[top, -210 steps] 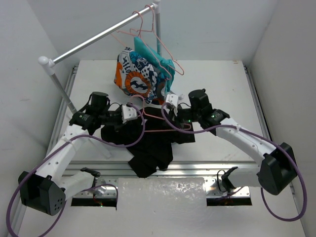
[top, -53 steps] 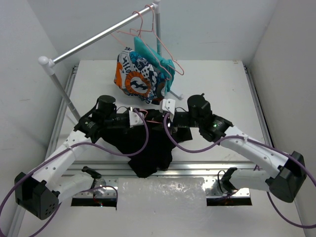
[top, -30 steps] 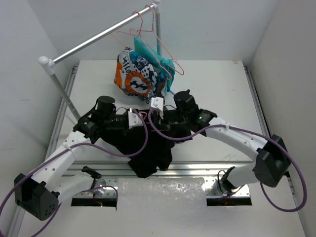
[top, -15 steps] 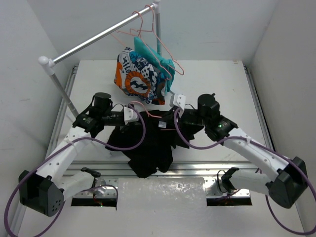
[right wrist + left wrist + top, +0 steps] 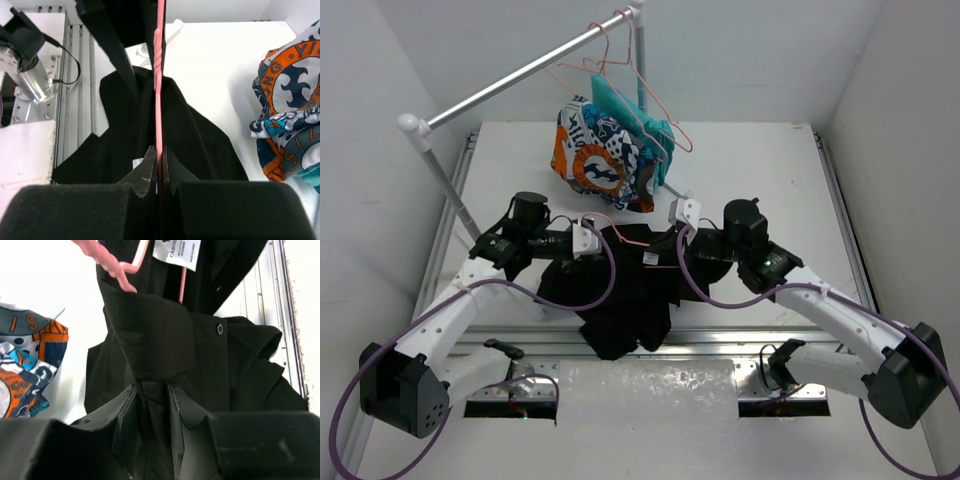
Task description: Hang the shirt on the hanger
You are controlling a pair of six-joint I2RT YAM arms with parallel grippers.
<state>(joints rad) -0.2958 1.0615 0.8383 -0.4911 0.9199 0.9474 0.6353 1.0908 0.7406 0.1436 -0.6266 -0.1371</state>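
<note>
At mid tabletop (image 5: 750,160), between both arms, the shirt (image 5: 620,292) lies crumpled. Its fold sits between the left fingers (image 5: 127,425); whether they grip, I cannot tell; the right fingers (image 5: 146,175) pinch the hanger (image 5: 159,75) wire.

The white table (image 5: 760,180) carries the crumpled black shirt (image 5: 620,305), which reaches its near edge.

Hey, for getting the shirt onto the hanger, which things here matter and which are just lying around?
In the job: black shirt, pink hanger.
Lying about: patterned garment, teal garment, spare pink hangers, clothes rail.
</note>
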